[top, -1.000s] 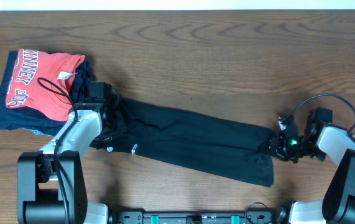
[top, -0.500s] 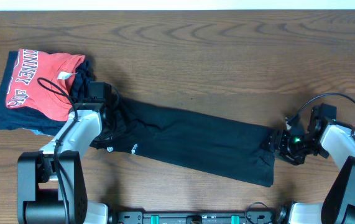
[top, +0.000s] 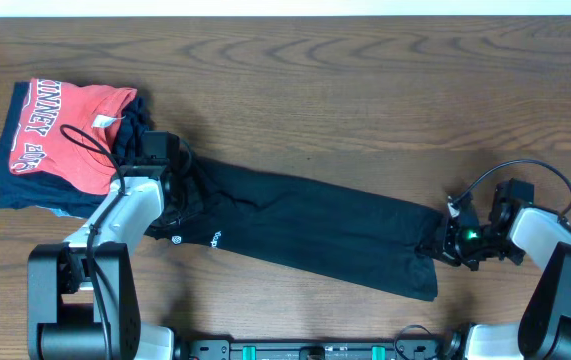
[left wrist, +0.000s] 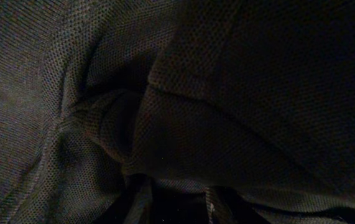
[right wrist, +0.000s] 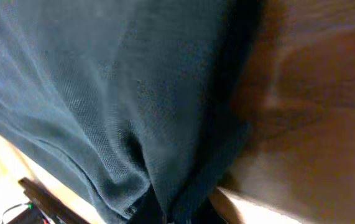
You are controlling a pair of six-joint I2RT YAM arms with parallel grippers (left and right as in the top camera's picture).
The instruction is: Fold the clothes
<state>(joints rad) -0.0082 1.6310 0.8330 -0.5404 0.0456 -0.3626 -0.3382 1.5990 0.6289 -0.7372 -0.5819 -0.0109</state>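
Note:
The clothes (top: pixel 305 225), a black T-shirt folded into a long strip, lie slanted across the table from left to lower right. My left gripper (top: pixel 177 200) sits on the strip's left end. In the left wrist view black fabric (left wrist: pixel 227 93) fills the frame and bunches into the left gripper (left wrist: pixel 177 208), which is part open. My right gripper (top: pixel 439 243) is at the strip's right end. The right wrist view shows the fabric (right wrist: pixel 102 81) pinched in the shut right gripper (right wrist: pixel 177 214) just above the wooden table (right wrist: pixel 314 93).
A red T-shirt with white lettering (top: pixel 65 135) lies on folded navy garments (top: pixel 20 190) at the left, close behind my left arm. A black cable (top: pixel 525 165) loops over the right arm. Bare wooden table (top: pixel 365 90) stretches behind the strip.
The right gripper shifted slightly at the shirt's right end and shut on it. The left arm and the strip's left end stayed put.

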